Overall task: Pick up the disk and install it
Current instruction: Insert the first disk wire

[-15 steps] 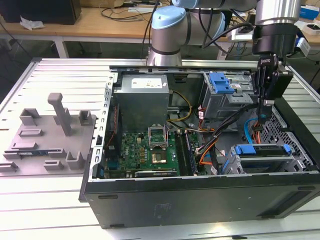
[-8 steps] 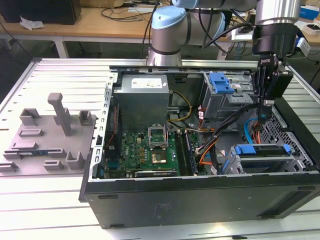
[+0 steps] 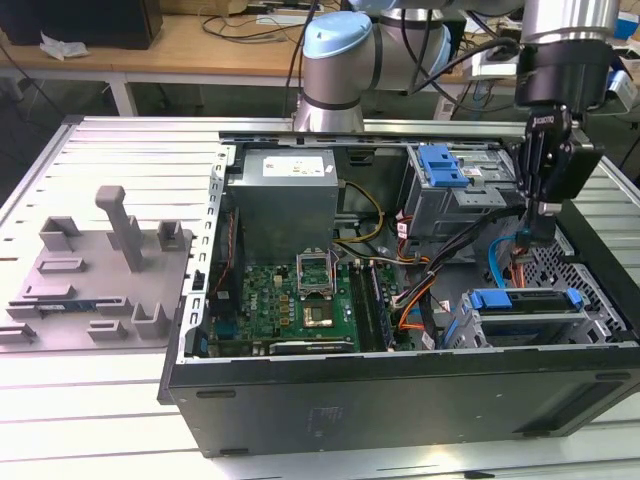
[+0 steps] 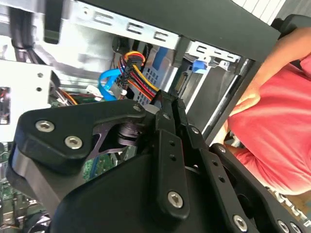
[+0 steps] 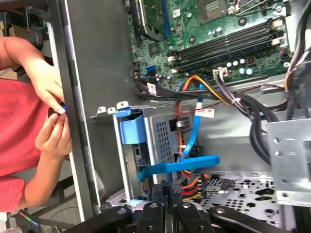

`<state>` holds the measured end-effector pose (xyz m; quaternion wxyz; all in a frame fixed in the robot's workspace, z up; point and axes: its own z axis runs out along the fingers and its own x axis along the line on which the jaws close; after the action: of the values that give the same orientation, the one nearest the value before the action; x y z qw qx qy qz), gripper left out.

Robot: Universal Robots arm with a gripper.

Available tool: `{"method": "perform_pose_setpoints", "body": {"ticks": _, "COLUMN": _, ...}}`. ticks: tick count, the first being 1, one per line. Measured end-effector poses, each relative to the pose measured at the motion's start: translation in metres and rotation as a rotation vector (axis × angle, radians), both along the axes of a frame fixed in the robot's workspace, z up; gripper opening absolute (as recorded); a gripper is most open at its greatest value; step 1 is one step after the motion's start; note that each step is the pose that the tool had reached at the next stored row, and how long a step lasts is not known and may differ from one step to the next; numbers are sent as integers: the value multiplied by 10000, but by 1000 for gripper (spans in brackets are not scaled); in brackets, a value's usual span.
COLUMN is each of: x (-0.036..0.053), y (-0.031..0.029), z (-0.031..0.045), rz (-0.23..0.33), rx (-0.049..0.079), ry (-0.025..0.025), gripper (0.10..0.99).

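Observation:
The disk, a grey drive in a bright blue carrier frame, lies inside the drive bay at the open computer case's corner, on the exterior view's right. In the first wrist view its blue carrier sits in the grey cage beside the orange and blue cables. My gripper hangs above the case, behind the disk and apart from it. In both wrist views its black fingers are nearly closed with something small between them.
A blue latch tops the grey drive cage at the back. Cables cross between the motherboard and the bays. A person in a red shirt stands at the case's side, hands close to its wall. On the exterior view's left lies a grey fixture plate.

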<state>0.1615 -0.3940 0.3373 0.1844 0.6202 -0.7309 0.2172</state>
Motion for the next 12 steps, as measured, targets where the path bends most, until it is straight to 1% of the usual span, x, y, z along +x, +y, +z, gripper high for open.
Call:
{"method": "perform_pose_setpoints", "body": {"ticks": 2, "x": 0, "y": -56, "z": 0, "rz": 0, "rx": 183, "ry": -4, "gripper": 165}}
{"method": "perform_pose_setpoints", "body": {"ticks": 4, "x": 0, "y": -108, "z": 0, "rz": 1, "rx": 405, "ry": -5, "gripper": 165}}
{"method": "perform_pose_setpoints", "body": {"ticks": 7, "x": 0, "y": -165, "z": 0, "rz": 0, "rx": 684, "ry": -11, "gripper": 165}}
{"method": "perform_pose_setpoints", "body": {"ticks": 8, "x": 0, "y": -188, "z": 3, "rz": 1, "rx": 826, "ry": -17, "gripper": 165}}
{"method": "perform_pose_setpoints", "body": {"ticks": 9, "x": 0, "y": -206, "z": 7, "rz": 1, "rx": 933, "ry": -22, "gripper": 165}}
{"method": "perform_pose_setpoints", "body": {"ticks": 11, "x": 0, "y": -257, "z": 27, "rz": 2, "rx": 1188, "ry": -37, "gripper": 165}}
{"method": "perform_pose_setpoints", "body": {"ticks": 12, "x": 0, "y": -294, "z": 46, "rz": 1, "rx": 1342, "ry": -40, "gripper": 165}}
